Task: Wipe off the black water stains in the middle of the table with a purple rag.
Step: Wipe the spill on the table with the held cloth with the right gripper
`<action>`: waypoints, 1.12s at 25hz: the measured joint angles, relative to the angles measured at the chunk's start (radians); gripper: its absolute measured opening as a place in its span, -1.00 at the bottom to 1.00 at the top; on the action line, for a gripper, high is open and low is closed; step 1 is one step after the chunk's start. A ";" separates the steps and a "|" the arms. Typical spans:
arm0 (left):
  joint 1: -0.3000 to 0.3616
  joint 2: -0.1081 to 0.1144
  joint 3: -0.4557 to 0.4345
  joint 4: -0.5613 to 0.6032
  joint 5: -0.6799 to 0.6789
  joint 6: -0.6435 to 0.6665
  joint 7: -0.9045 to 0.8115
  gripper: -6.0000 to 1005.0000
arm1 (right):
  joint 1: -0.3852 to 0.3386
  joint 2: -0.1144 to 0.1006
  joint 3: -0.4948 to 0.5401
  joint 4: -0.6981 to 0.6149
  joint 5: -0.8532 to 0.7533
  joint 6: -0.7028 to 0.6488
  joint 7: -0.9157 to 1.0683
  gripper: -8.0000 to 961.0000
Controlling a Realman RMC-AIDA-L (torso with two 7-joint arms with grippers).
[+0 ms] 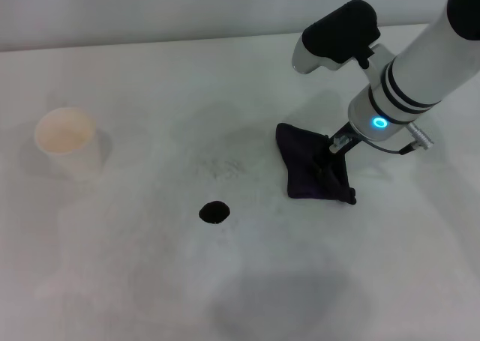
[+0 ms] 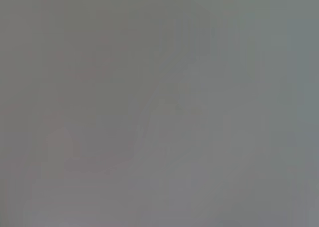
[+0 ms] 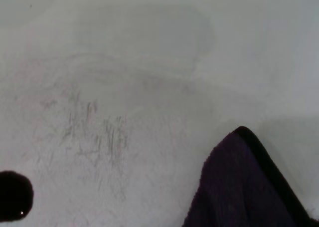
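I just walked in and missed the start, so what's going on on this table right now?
The right gripper is down on the purple rag, which lies crumpled on the white table. The black water stains, a single small blot, sit apart from the rag toward the robot's left, not yet wiped. A paper cup stands far left. The left arm is out of sight.

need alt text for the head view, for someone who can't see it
The right gripper is down on a dark purple rag on a white table, on the robot's right. A small black water stain lies apart from the rag, toward the middle. A white paper cup stands far left.
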 joint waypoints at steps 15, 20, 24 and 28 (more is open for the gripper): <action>0.000 -0.001 0.003 -0.004 0.000 0.000 -0.002 0.76 | -0.016 0.015 -0.015 -0.174 0.117 0.106 -0.142 -0.79; 0.000 -0.002 0.004 -0.005 0.000 0.000 -0.002 0.76 | -0.028 0.015 -0.041 -0.167 0.260 0.124 -0.252 -0.79; 0.000 -0.002 0.004 -0.006 0.000 0.001 -0.003 0.76 | -0.040 0.018 -0.124 -0.146 0.370 0.071 -0.372 -0.79; -0.002 -0.002 0.004 -0.007 0.000 0.005 -0.003 0.76 | -0.042 0.019 -0.244 -0.087 0.425 -0.082 -0.432 -0.79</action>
